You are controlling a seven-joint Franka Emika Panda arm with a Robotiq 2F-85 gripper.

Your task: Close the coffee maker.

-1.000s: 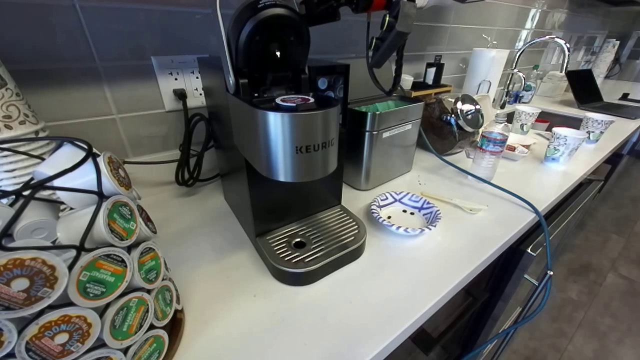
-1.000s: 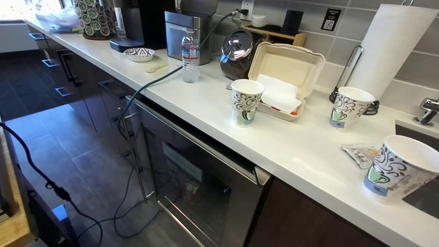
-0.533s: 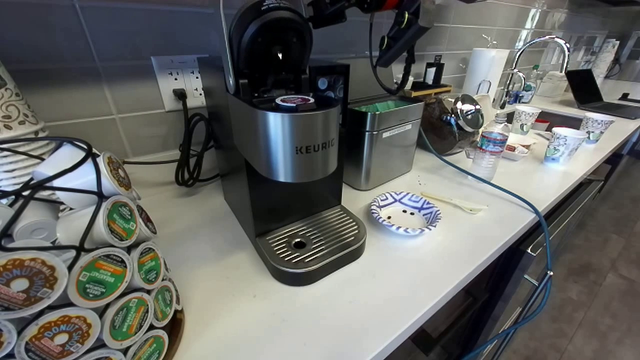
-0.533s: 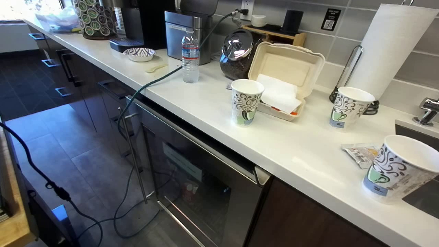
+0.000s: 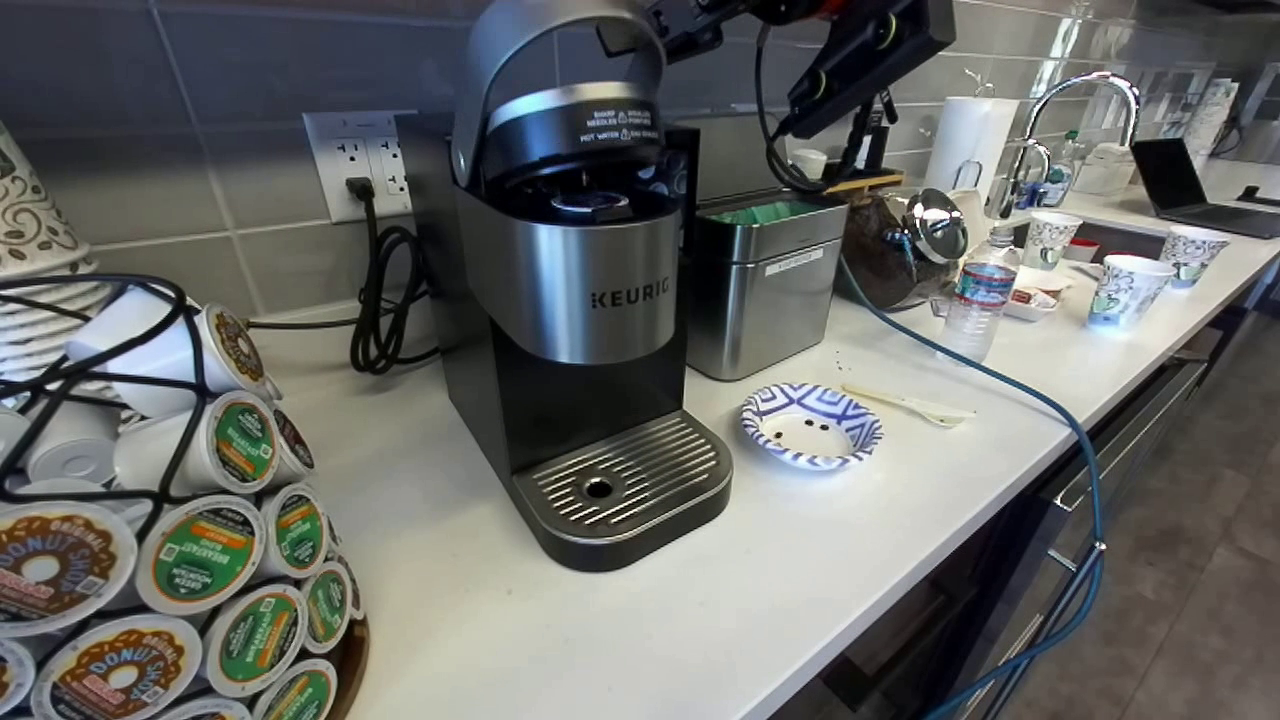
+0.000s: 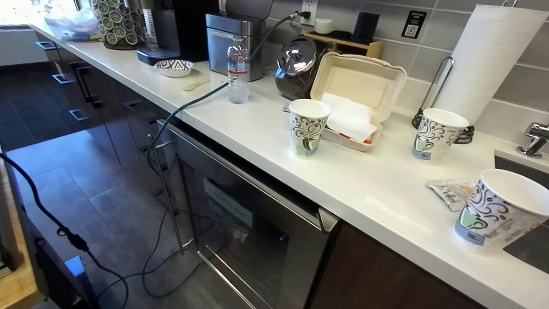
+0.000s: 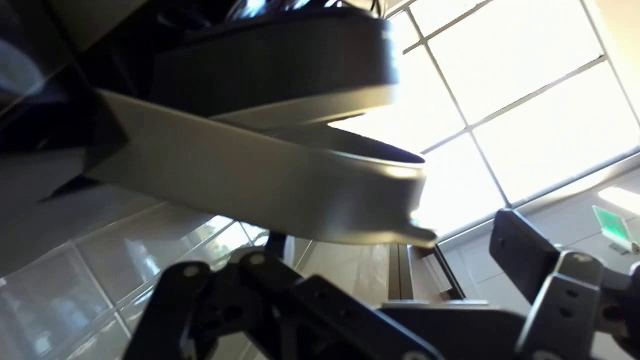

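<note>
At the left in an exterior view are stacked coffee pods (image 5: pixel 200 555), then a coiled black cord (image 5: pixel 376 340) plugged into a wall outlet (image 5: pixel 330 205). Next stands the coffee maker (image 5: pixel 575 290), upright on the white counter (image 5: pixel 430 600), its black lid (image 5: pixel 575 142) hanging partway down, a gap below, with the silver handle (image 5: pixel 515 25) arched above. Up beside the handle is the gripper (image 7: pixel 392 232); the wrist view shows its fingers (image 7: pixel 520 255) spread apart, and whether they touch the handle cannot be told. Just right of the coffee maker come a steel container (image 5: pixel 765 310) and a patterned bowl (image 5: pixel 812 462), followed by a clear labelled bottle (image 5: pixel 970 325) and paper cups (image 5: pixel 1128 292).
</note>
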